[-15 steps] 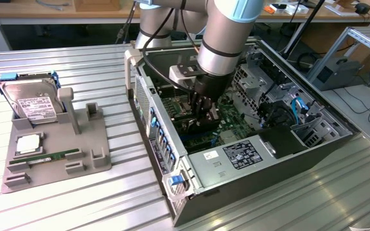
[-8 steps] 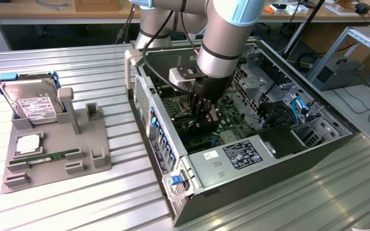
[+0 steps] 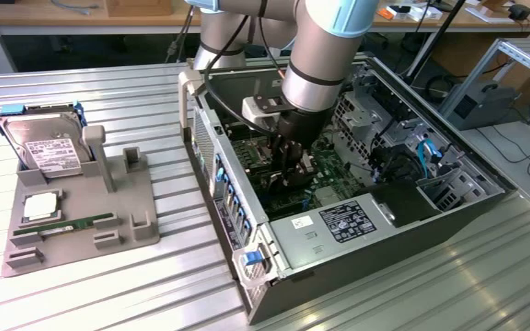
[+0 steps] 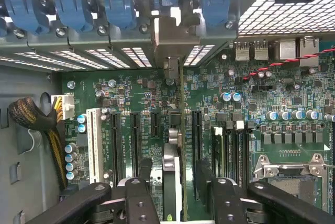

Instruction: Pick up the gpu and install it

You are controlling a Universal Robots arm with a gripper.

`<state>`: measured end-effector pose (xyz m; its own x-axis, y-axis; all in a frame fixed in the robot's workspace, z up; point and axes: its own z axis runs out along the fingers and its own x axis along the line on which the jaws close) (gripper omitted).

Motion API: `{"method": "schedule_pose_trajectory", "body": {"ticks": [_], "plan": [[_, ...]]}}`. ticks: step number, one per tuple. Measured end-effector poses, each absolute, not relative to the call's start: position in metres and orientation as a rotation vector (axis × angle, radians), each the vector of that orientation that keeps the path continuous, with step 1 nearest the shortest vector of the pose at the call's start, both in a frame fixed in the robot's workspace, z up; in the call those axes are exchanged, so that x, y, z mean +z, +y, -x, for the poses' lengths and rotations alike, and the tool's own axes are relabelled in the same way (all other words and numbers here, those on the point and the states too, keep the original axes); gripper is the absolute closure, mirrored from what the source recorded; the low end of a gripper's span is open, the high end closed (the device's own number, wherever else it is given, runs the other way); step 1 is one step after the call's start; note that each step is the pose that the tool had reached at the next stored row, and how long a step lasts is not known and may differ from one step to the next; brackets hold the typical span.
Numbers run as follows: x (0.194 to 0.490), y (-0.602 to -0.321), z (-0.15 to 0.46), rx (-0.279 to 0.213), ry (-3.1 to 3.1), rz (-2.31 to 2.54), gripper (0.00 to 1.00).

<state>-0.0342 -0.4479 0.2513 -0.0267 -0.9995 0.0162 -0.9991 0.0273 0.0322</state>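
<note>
While the arm is lowered into the open computer case [image 3: 421, 224], the gripper [image 3: 290, 169] is seen just above the green motherboard [image 3: 331, 172]. In the wrist view the gpu [image 4: 172, 179] is seen edge-on, stood upright on the board among the black expansion slots [image 4: 135, 140]. Its silver bracket [image 4: 170, 35] is set against the rear wall of the case, beneath the blue latches [image 4: 118, 7]. The two black fingers [image 4: 145, 169] are held apart, one on each side of the card. A strip of board is seen between each finger and the card, so nothing is gripped. On the exterior view's left, well apart from the case, a grey holder [image 3: 90, 207] is set on the ribbed metal table [image 3: 90, 303]. A silver hard drive [image 3: 49, 148] with a white label is stood in it, and a narrow green memory stick [image 3: 67, 226] is laid in it.
</note>
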Motion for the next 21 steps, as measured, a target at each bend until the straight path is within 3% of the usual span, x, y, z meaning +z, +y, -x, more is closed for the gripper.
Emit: {"method": "schedule_pose_trajectory", "body": {"ticks": [15,20,21], "plan": [[0.291,-0.447,0.034,-0.018,-2.225,-2.169,0.54],[0.292,-0.446,0.026,-0.021,-2.218,-2.173,0.89],[0.291,-0.446,0.018,-0.026,-2.213,-2.174,0.89]]}}
